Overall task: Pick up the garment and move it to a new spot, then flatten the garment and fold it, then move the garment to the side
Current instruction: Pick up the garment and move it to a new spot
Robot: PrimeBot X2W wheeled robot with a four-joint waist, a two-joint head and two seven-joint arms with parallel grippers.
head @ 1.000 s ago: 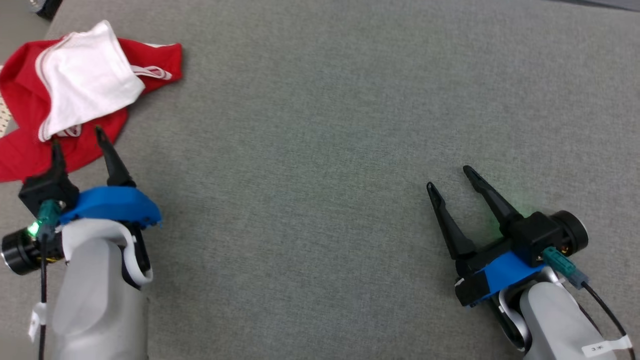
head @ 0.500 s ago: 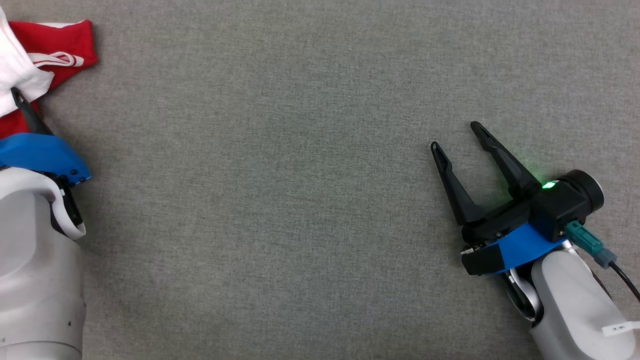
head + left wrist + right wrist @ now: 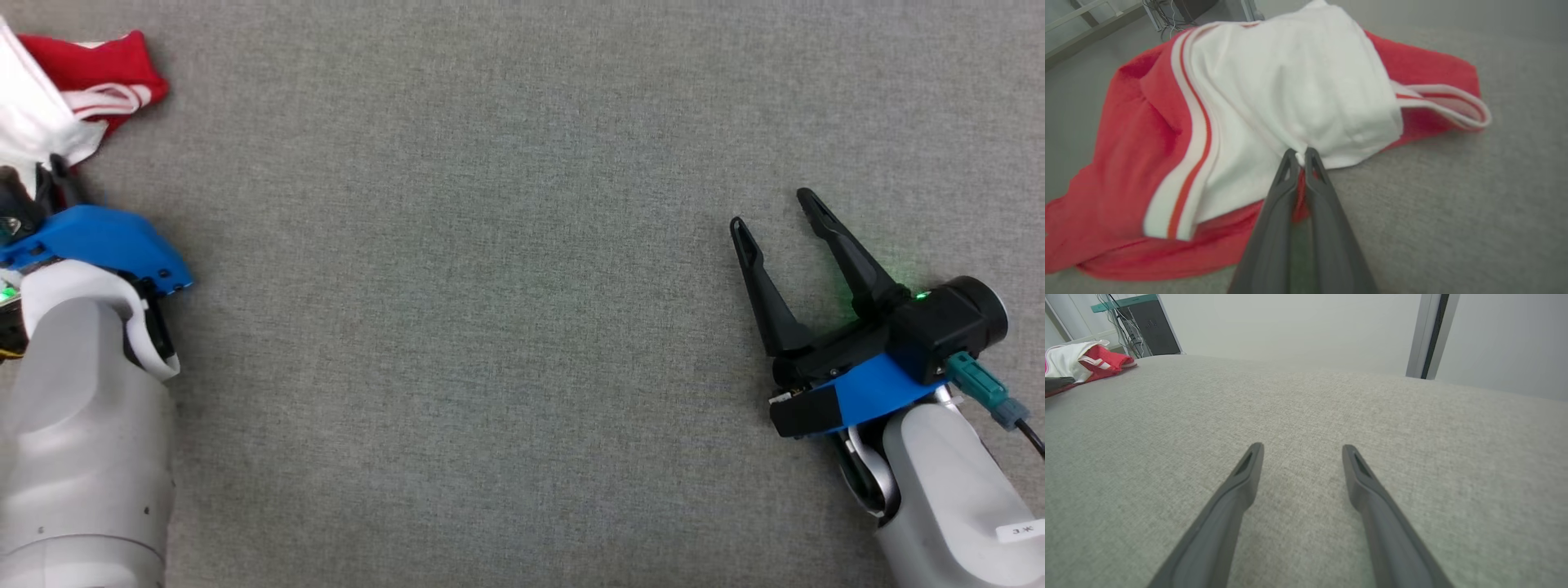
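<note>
Red-and-white garment (image 3: 1298,81) lay crumpled, its edge pinched by the left gripper (image 3: 1300,152), the right gripper (image 3: 771,208) spread empty; moving, flattening and folding were not yet done.

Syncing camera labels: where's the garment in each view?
Head view: garment at the top-left corner, cut off by the edge; left gripper shut on its white part.
Left wrist view: garment spans the upper left and middle; the left gripper pinches white fabric at centre.
Right wrist view: garment small, far off at the upper left.
Shared landmark: the striped loop at the garment's red edge.
</note>
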